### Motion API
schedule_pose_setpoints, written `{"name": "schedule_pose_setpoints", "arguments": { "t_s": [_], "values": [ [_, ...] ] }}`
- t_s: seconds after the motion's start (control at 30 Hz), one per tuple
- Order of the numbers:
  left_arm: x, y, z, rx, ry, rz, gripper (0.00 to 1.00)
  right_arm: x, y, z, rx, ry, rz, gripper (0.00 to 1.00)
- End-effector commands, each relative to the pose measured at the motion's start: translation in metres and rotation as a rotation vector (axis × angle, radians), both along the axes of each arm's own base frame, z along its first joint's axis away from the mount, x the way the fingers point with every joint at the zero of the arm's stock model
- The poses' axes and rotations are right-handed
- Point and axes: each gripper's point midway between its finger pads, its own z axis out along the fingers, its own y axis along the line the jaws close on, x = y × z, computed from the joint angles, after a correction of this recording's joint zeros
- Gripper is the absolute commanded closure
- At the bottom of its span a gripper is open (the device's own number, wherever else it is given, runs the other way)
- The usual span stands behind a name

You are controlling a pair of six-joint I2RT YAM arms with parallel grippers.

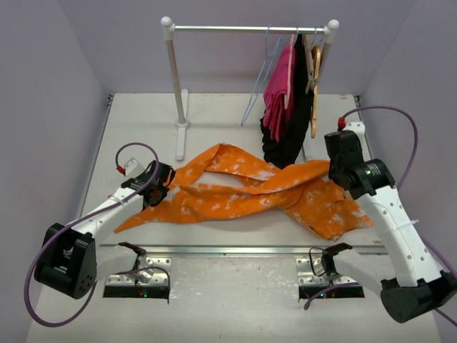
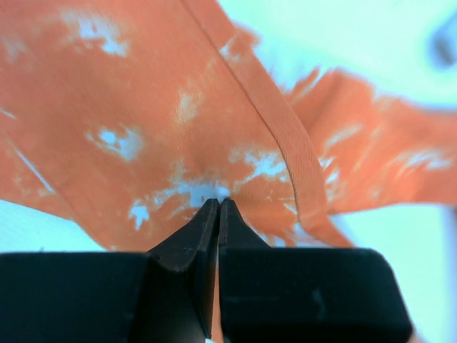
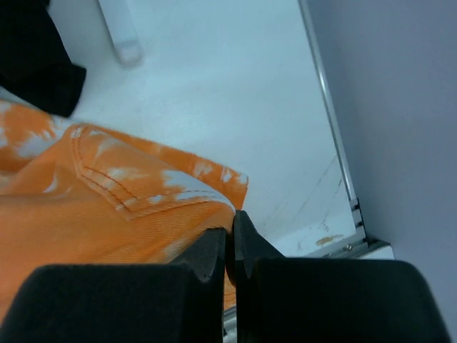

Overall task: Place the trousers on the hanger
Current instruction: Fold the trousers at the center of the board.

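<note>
The orange trousers [image 1: 235,189] with white blotches lie stretched across the middle of the table. My left gripper [image 1: 167,187] is at their left part, its jaws shut with cloth [image 2: 143,93] puckered at the fingertips [image 2: 218,205]. My right gripper [image 1: 333,170] is at the waist end on the right, shut on the edge of the cloth [image 3: 86,214] beside a stitched pocket. The thin pale wire hanger [image 1: 258,86] hangs bare on the rail [image 1: 250,28] at the back, to the left of the other clothes.
On the rail, right of the wire hanger, hang a pink garment [image 1: 278,93], a black garment [image 1: 293,128] and a wooden hanger [image 1: 315,93]. The rack's left post [image 1: 177,78] stands behind the trousers. The side wall [image 3: 400,107] is close on the right.
</note>
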Motion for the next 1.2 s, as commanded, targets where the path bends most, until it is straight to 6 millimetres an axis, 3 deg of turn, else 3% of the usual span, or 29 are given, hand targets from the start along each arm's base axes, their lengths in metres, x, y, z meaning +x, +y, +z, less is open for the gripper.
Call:
{"name": "schedule_pose_setpoints", "arguments": {
  "t_s": [0.0, 0.07, 0.13, 0.2, 0.27, 0.3, 0.33, 0.37, 0.4, 0.57, 0.67, 0.73, 0.77, 0.83, 0.9, 1.03, 1.17],
  "values": [
    [0.022, 0.023, 0.056, 0.082, -0.159, 0.122, 1.00, 0.020, -0.005, 0.048, 0.011, -0.128, -0.020, 0.98],
    [0.025, 0.028, 0.073, 0.097, -0.199, 0.146, 1.00, 0.028, 0.014, 0.025, 0.056, -0.039, 0.073, 0.98],
    [0.030, 0.035, 0.095, 0.116, -0.249, 0.167, 1.00, 0.029, 0.028, -0.013, 0.085, 0.081, 0.132, 0.96],
    [0.032, 0.037, 0.110, 0.112, -0.268, 0.166, 0.99, 0.023, 0.033, -0.042, 0.096, 0.175, 0.159, 0.81],
    [0.029, 0.038, 0.115, 0.112, -0.267, 0.167, 0.87, 0.019, 0.037, -0.064, 0.109, 0.246, 0.154, 0.74],
    [0.027, 0.041, 0.117, 0.115, -0.275, 0.179, 0.73, 0.018, 0.037, -0.073, 0.109, 0.256, 0.154, 0.64],
    [0.025, 0.042, 0.114, 0.112, -0.271, 0.180, 0.47, 0.017, 0.037, -0.076, 0.111, 0.254, 0.148, 0.46],
    [0.023, 0.044, 0.111, 0.109, -0.267, 0.181, 0.22, 0.017, 0.038, -0.078, 0.119, 0.248, 0.145, 0.36],
    [0.020, 0.044, 0.109, 0.105, -0.261, 0.181, 0.00, 0.019, 0.040, -0.079, 0.132, 0.236, 0.147, 0.34],
    [0.002, 0.046, 0.080, 0.071, -0.186, 0.224, 0.00, 0.030, 0.059, -0.080, 0.197, 0.210, 0.238, 0.36],
    [0.000, 0.038, 0.064, 0.030, -0.143, 0.213, 0.00, 0.026, 0.060, -0.099, 0.193, 0.284, 0.239, 0.22],
    [0.001, 0.016, 0.049, -0.060, -0.098, 0.141, 0.00, 0.023, 0.063, -0.111, 0.211, 0.315, 0.234, 0.21],
    [-0.002, 0.013, 0.042, -0.068, -0.079, 0.132, 0.00, 0.022, 0.065, -0.112, 0.224, 0.308, 0.228, 0.20],
    [-0.005, -0.015, 0.029, -0.130, -0.065, 0.063, 0.00, 0.022, 0.069, -0.112, 0.267, 0.261, 0.188, 0.18],
    [-0.012, -0.025, 0.016, -0.130, -0.058, 0.057, 0.00, 0.022, 0.082, -0.113, 0.368, 0.178, 0.183, 0.09],
    [-0.011, -0.035, -0.006, -0.096, 0.011, 0.008, 0.00, 0.005, 0.088, -0.139, 0.437, 0.174, 0.188, 0.07],
    [-0.003, -0.035, -0.020, -0.039, 0.078, 0.010, 0.00, -0.022, 0.097, -0.180, 0.404, 0.403, 0.245, 0.09]
  ]
}}
